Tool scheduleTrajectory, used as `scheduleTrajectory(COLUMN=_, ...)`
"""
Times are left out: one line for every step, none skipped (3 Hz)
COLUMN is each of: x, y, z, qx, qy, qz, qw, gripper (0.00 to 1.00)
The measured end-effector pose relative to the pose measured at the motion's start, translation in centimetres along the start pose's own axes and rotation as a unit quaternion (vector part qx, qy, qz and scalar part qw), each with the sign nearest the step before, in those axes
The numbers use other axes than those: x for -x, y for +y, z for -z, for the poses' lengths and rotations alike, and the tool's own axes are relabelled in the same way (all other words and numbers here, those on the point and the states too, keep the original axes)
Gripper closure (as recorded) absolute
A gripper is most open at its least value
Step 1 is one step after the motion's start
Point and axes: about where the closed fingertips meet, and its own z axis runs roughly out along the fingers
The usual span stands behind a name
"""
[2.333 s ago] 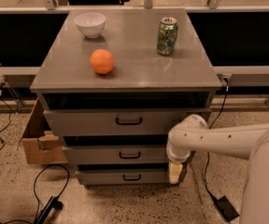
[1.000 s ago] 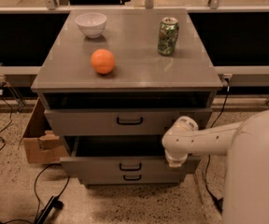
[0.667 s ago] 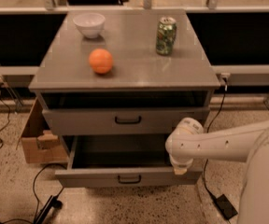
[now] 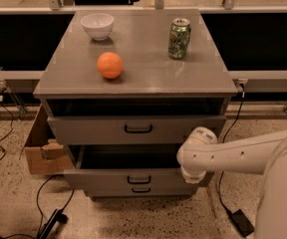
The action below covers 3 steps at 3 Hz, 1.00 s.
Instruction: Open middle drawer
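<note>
Here's the grey metal cabinet (image 4: 133, 133), seen from above and in front, and the middle drawer (image 4: 103, 179), grey metal with a low wide front, stands pulled out towards us. Its shallow tray is exposed as a dark gap beneath the top drawer (image 4: 93, 129), the taller grey one, which sits closed. The middle drawer's small black bar handle (image 4: 139, 179) sits at the centre of its front. Just under it shows the handle of the lowest grey drawer (image 4: 140, 189), whose front is mostly hidden behind the open one.

In from the right comes the white robot arm (image 4: 243, 156), its rounded wrist bent downwards. The pincer (image 4: 193, 176) points down at the right end of the middle drawer's front, tucked under the wrist. Spread or pressed together? Partly spread, but I cannot tell from here whether it touches the drawer.

Up on the grey worktop (image 4: 143, 78): a small white bowl (image 4: 97, 25) at the back left, an orange ball-shaped fruit (image 4: 109, 65) in front of it, and an upright green drinks can (image 4: 179, 38) at the back right, all well apart.

Down on the speckled floor (image 4: 14, 198), a brown cardboard box (image 4: 40, 151) sits against the cabinet's left side, and a black power brick (image 4: 240, 222) lies at the lower right.
</note>
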Motion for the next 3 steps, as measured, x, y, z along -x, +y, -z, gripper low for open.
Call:
scheduleTrajectory(x=-0.03, y=0.09, z=-0.09, qx=0.001, qy=0.0, qz=0.0, qw=1.0, gripper=0.32)
scheduleTrajectory(x=-0.06, y=0.19, z=-0.18, qx=0.002, qy=0.001, qz=0.0, qw=1.0, gripper=0.09)
scheduleTrajectory(x=-0.09, y=0.26, z=-0.24, qx=0.003, qy=0.001, qz=0.0, qw=1.0, gripper=0.0)
